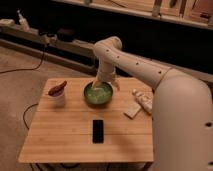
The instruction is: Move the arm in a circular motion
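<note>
**White arm over the green bowl**

White and thick-tubed, the arm [131, 63] rises from its bulky shoulder at the right edge, elbows behind the table and bends down. Its gripper [98, 85] hangs over the green bowl [103, 98], though I cannot tell its height relative to the rim. The gripper is wide open, and nothing shows in its hold.

The bowl sits at the back middle of the wooden table [60, 142]. A white cup [57, 97] stands to its left, two pale packets [142, 101] lie to its right, and a black phone [98, 131] lies in front.

Whether a circle swept at this height would clear the bowl's rim, I cannot tell.
</note>
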Available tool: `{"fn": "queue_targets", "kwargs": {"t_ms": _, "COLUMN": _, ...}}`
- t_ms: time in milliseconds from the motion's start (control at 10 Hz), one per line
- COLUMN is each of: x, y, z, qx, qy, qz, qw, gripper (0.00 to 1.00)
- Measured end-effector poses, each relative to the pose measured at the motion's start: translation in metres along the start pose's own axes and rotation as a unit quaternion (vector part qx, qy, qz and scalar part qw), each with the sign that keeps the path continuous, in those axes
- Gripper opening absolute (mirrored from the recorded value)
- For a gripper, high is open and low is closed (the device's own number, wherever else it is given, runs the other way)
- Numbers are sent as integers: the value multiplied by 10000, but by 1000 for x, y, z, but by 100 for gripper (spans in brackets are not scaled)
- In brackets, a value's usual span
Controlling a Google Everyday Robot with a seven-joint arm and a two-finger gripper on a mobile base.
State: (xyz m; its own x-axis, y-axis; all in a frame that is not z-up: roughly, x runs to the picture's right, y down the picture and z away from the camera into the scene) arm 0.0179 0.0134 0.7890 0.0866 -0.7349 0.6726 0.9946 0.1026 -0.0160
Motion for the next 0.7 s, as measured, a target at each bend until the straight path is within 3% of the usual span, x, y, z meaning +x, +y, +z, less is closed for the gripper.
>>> {"fn": "queue_targets", "kwargs": {"t_ms": 100, "x": -33, "y": 8, "z": -2, "qx": -24, "qy": -231, "qz": -42, "qw": 9997, "gripper": 80}}
{"fn": "queue_targets", "kwargs": {"t_ms": 300, "x": -74, "y": 20, "z": -1, "qx": -90, "qy": -550, "qz": -101, "qw": 9984, "gripper": 80}}
{"fn": "queue_targets", "kwargs": {"t_ms": 400, "x": -83, "y": 27, "z": 4, "qx": -132, "qy": -668, "qz": -95, "qw": 9976, "gripper": 80}}
{"fn": "queue_targets", "kwargs": {"t_ms": 500, "x": -92, "y": 48, "z": 11, "qx": -212, "qy": -818, "qz": 106, "qw": 9964, "gripper": 80}}
{"fn": "queue_targets", "kwargs": {"t_ms": 600, "x": -92, "y": 82, "z": 13, "qx": -395, "qy": -787, "qz": 460, "qw": 9951, "gripper": 80}}
{"fn": "queue_targets", "kwargs": {"t_ms": 700, "x": -91, "y": 99, "z": 13, "qx": -514, "qy": -720, "qz": 658, "qw": 9939, "gripper": 80}}
